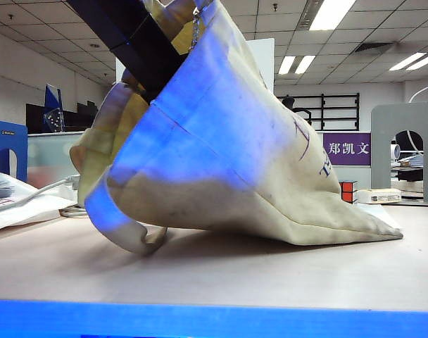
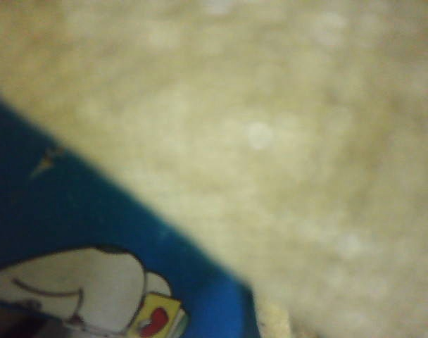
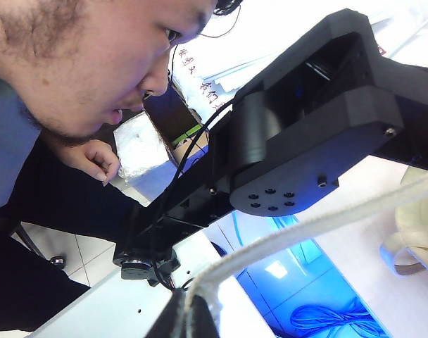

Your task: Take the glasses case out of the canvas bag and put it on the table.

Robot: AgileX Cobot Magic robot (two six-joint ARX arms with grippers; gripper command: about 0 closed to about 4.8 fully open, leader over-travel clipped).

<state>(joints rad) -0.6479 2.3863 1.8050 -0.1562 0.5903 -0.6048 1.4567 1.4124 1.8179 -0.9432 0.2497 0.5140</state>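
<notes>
My left gripper was buried inside the canvas bag (image 1: 228,148), fingers spread wide and unseen, close against the glasses case (image 2: 94,239) lying within the cloth. My right gripper (image 3: 189,320) was pinched shut on a bag strap (image 3: 305,232), holding the bag's mouth up off the table (image 1: 221,271).

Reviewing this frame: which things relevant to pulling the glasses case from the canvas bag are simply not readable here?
- Left gripper: in no view. In the exterior view the canvas bag swallows its arm.
- Glasses case: only a blurred blue-and-white corner in the left wrist view, cut by the edge; grip contact unreadable.
- Right gripper: right wrist view's edge crops it; a bag strap runs from it.
- Bag lettering: folded, unreadable.
- Table: bag hides its middle.
</notes>
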